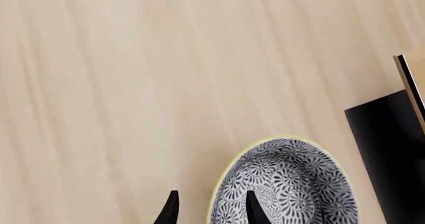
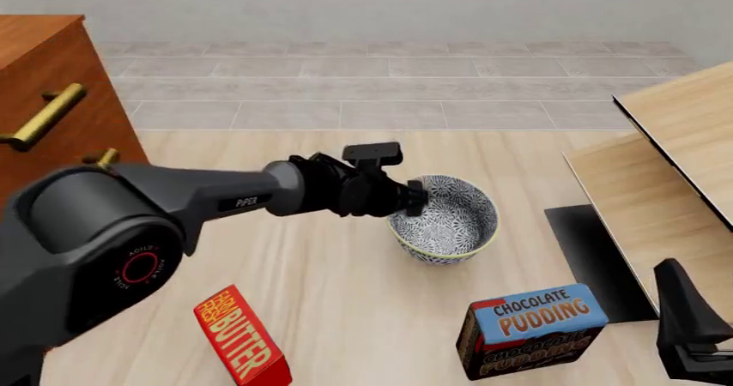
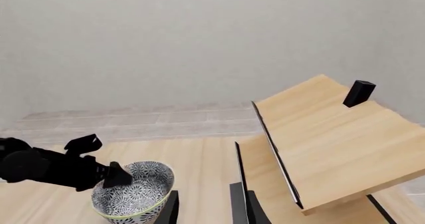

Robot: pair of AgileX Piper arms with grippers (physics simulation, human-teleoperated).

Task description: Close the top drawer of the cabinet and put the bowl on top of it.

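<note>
The bowl (image 2: 458,219), blue-grey patterned with a pale rim, is tipped up on its side on the light wood table. My left gripper (image 2: 414,199) is at its left rim and open. In the left wrist view one finger is inside the bowl (image 1: 292,184) and the other outside, so the left gripper (image 1: 212,206) straddles the rim. The cabinet (image 2: 46,60) stands at the far left. A brass handle (image 2: 46,116) marks its top drawer; whether that drawer is pulled out cannot be told. My right gripper (image 2: 678,296) is open and holds nothing at the near right, its fingers (image 3: 242,204) well right of the bowl (image 3: 136,189).
A red butter box (image 2: 240,343) lies near the front left, and a chocolate pudding box (image 2: 533,330) sits just in front of the bowl. Pale wood furniture with dark edges (image 2: 675,146) fills the right side, with a black panel (image 2: 596,249) at its base.
</note>
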